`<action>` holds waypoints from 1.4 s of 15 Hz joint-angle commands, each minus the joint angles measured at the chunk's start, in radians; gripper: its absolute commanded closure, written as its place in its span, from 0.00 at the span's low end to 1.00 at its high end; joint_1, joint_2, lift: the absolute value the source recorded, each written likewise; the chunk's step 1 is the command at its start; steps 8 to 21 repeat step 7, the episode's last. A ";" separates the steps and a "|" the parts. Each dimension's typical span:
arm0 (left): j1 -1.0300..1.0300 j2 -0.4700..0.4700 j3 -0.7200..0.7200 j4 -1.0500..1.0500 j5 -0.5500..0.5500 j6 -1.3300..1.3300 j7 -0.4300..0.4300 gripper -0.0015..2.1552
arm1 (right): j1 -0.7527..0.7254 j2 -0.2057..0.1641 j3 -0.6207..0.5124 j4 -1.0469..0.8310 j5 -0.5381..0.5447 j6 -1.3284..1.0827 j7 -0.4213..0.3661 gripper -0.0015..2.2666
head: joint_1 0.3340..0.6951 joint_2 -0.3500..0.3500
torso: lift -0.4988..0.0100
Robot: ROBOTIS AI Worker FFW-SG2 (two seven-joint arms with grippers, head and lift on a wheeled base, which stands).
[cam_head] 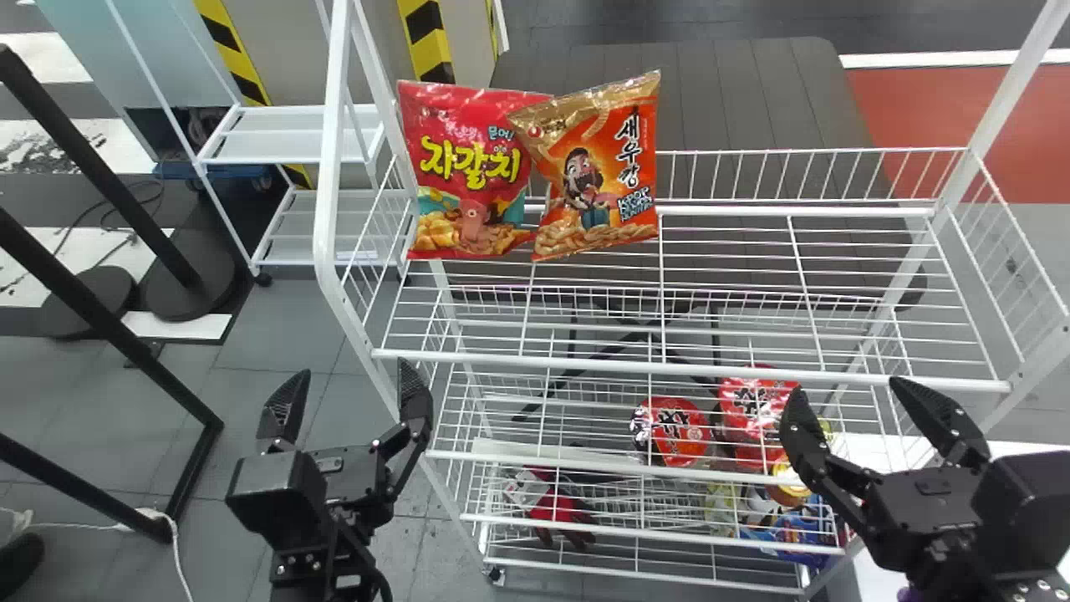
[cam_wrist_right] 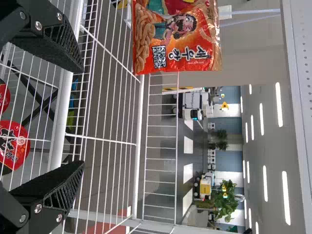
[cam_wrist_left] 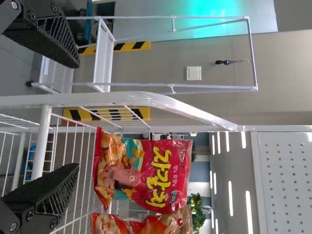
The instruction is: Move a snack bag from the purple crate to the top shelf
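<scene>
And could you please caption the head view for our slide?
Red bag and orange bag on the top shelf of a white rack, left gripper and right gripper open before it.

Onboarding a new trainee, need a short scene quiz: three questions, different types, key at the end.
1. Fill in: the orange bag stands on the robot's ____ side of the red bag.
2. Multiple choice: how many snack bags stand on the top shelf? A) one B) two C) three
3. True or false: the right gripper is clamped on a snack bag.

Key: 1. right. 2. B. 3. False; the right gripper is open, nothing between its fingers.
</scene>
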 commanded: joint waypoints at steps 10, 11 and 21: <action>0.015 0.002 0.001 -0.010 -0.002 0.000 -0.002 0.04 | 0.011 -0.003 0.006 -0.007 0.000 -0.001 -0.004 0.07 | 1.00 0.71 | 0.98; 0.015 0.002 0.001 -0.010 -0.002 0.000 -0.002 0.04 | 0.011 -0.003 0.006 -0.007 0.000 -0.001 -0.004 0.07 | 1.00 0.71 | 0.98; 0.015 0.002 0.001 -0.010 -0.002 0.000 -0.002 0.04 | 0.011 -0.003 0.006 -0.007 0.000 -0.001 -0.004 0.07 | 1.00 0.71 | 0.98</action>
